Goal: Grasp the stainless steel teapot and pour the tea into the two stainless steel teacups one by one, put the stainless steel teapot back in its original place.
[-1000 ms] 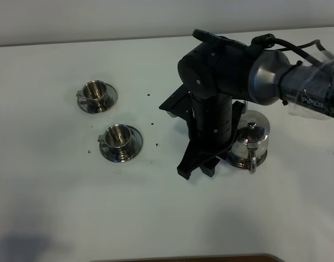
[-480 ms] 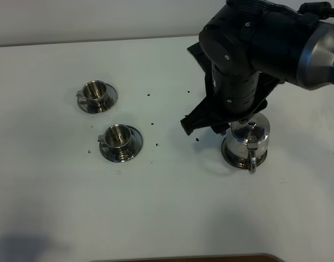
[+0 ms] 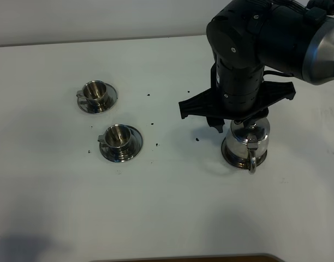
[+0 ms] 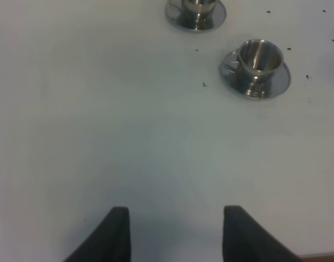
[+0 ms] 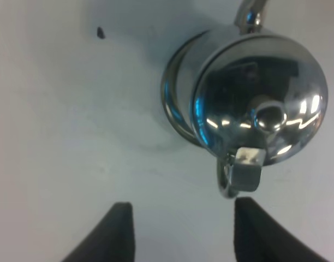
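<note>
Stainless steel teapot (image 3: 248,146) upright toward right edge of table (image 3: 172,213), lid on, loop handle (image 5: 239,176) facing front edge. Right jaws spread, empty, hovering above pot, handle not yet between them. Left jaws spread, empty, over bare table near front edge. Far teacup (image 3: 97,94) and near teacup (image 3: 120,140) on saucers toward left edge, no tea visible inside. Step, likely: lining up grasp. Next move: descend, straddle handle, pinch firmly before lifting.

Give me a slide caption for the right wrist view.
Open right gripper near the upright stainless steel teapot on the white table.
</note>
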Tool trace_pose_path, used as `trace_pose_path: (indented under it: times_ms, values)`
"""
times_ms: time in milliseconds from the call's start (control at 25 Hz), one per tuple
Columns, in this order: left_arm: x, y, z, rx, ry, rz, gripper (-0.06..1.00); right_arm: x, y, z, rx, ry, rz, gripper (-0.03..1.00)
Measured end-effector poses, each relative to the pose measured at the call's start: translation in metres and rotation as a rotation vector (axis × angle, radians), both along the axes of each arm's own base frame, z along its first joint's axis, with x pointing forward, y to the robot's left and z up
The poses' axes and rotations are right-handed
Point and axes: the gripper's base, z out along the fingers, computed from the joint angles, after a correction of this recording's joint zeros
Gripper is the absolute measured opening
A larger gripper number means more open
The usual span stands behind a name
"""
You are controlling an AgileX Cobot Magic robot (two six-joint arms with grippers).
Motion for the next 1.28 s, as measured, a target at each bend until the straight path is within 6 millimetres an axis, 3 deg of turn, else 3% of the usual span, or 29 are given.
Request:
trace_pose_path:
  times_ms: [520,1000,1280]
  values:
    - [0.0,0.0,0.0,0.002,0.0,0.001,0.45,-0.008,-0.002,-0.007,0.045,0.084,-0.048,0.42]
    - [0.0,0.0,0.0,0.002,0.0,0.001,0.45,-0.035,-0.028,-0.014,0.015,0.154,-0.087,0.42]
    - [0.0,0.0,0.0,0.002,0.0,0.001,0.45,-0.037,-0.038,-0.021,-0.019,0.165,-0.092,0.43]
